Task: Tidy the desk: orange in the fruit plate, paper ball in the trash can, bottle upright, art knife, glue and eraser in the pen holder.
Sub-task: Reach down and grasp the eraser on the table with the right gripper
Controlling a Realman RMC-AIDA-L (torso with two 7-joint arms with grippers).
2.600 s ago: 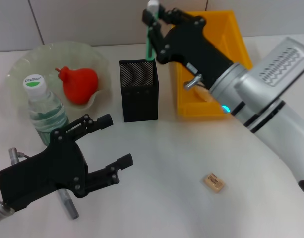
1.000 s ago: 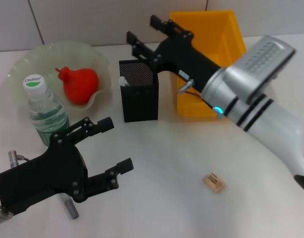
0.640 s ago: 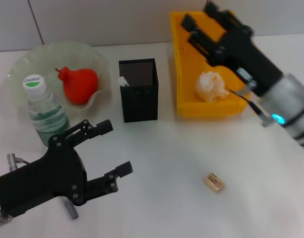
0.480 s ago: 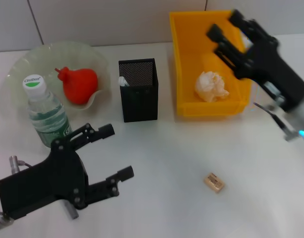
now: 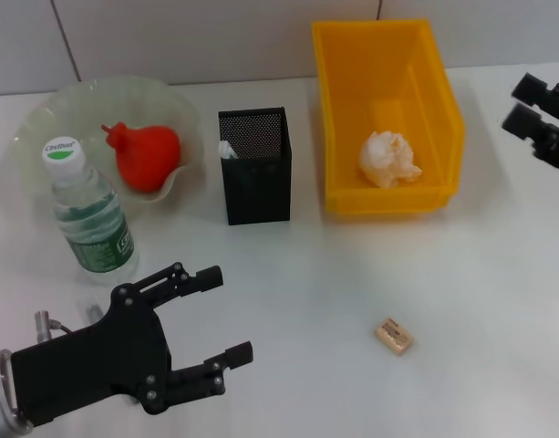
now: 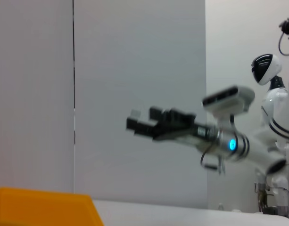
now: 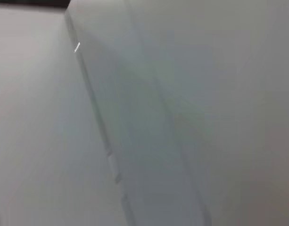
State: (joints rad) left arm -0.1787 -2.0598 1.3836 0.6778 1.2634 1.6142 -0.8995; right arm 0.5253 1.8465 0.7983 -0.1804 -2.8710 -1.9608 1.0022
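Spreading wide over bare table, the fingers of my left gripper (image 5: pixel 213 318) grasp nothing; its black body sits low at the near left of the head view. A short grey metal end (image 5: pixel 44 321) pokes out just behind that gripper's body, and whether it is the art knife I cannot tell.

My right gripper (image 5: pixel 537 109) hangs at the far right edge of the head view, beyond the trash can's right wall, its two dark fingertips parted with nothing between them. The left wrist view also catches that gripper (image 6: pixel 143 121) at a distance, held up in front of a grey wall, fingers apart.

Just beyond my left gripper the bottle (image 5: pixel 88 215) stands upright on the table, white cap up, touching nothing I can see. Behind it the fruit plate (image 5: pixel 42 119) holds the orange (image 5: pixel 147 155) near its middle. To the right of the plate stands the pen holder (image 5: pixel 255 166), with a small white tip, the glue (image 5: pixel 227 150), showing inside at its left wall. The trash can (image 5: pixel 441 91) sits just right of the pen holder, the paper ball (image 5: pixel 389 157) lying on its floor. The eraser (image 5: pixel 394 335) lies alone on the table, well apart from both grippers, nearer than the trash can.
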